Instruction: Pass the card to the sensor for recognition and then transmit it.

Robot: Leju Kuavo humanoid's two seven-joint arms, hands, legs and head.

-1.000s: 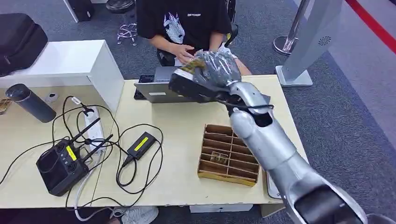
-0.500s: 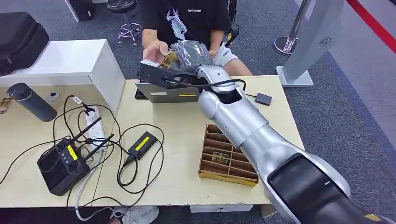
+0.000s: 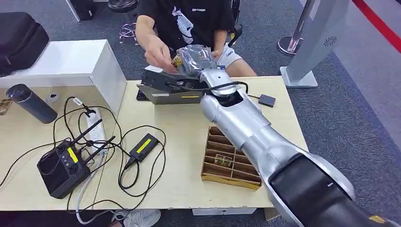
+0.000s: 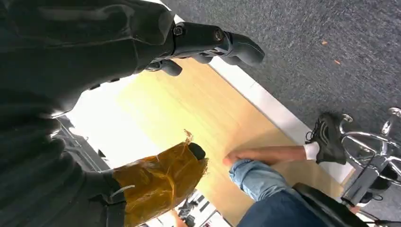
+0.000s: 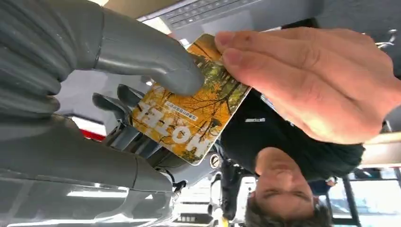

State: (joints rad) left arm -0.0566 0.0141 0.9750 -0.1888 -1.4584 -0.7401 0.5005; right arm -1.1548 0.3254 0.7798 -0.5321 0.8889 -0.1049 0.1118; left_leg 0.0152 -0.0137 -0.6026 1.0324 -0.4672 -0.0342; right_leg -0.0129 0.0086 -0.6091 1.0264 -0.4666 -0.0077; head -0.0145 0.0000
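The light wooden table [image 3: 189, 142] spans the lower left and centre of the head view. The right arm [image 3: 255, 137], silver, rises from the lower right corner to the upper centre. A seated person [image 3: 194, 21] in a black printed shirt sits at the top centre, behind the table's far edge. A grey laptop [image 3: 165, 97] lies at that far edge, just under the right hand. A brown slotted card tray [image 3: 231, 158] sits lower right of centre, partly behind the arm. A black box with antennas [image 3: 61, 168] and tangled cables sit at lower left; a dark cylinder flask [image 3: 30, 104] lies at far left.

The right hand [image 3: 196, 59], plastic-wrapped, holds the card [image 5: 191, 118], an orange autumn-leaf print marked HOTEL, pinched between thumb and darker fingers. The person's hand [image 5: 307, 80] grips the card's opposite end; both touch it at once. In the head view this sits at upper centre, above the laptop.

The left hand [image 4: 94, 94] holds nothing, its dark fingers apart, with amber film wrapped on the thumb.
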